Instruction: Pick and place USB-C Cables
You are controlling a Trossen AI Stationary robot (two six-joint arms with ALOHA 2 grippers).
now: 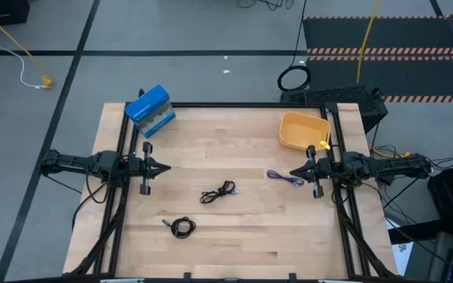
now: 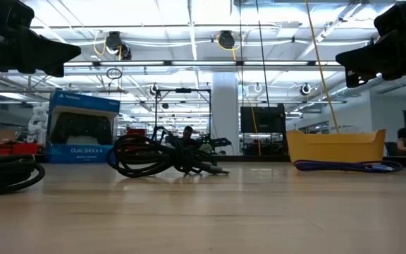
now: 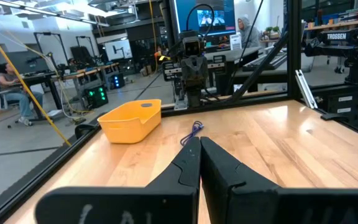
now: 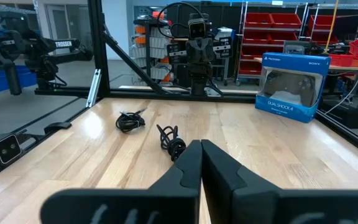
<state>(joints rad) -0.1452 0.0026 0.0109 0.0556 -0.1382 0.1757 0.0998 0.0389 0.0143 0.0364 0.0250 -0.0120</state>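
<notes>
Presently on the table [image 1: 242, 251]: three cables, one bin [image 1: 303, 130], one blue box [image 1: 149, 110], two arms.

Left gripper [image 1: 162, 167]: fingers pressed shut, holding nothing, hovering above the left edge, pointing inward.

Right gripper [image 1: 297, 172]: likewise shut and empty, above the right edge, facing the other. Both look parked clear so the middle stays free; no pick has begun, by my reading.

Purple cable [image 1: 285, 178]: flat on the wood, just beside the right gripper's tip and near the bin, probably the easiest first pick.

Tangled black cable [image 1: 218, 192]: mid-table, between the grippers.

Coiled black cable [image 1: 182, 226]: nearer the front edge, left of centre.

Room: bare wood surrounds each cable; frame posts line both sides. The bin sits at the far right corner, open-topped.
</notes>
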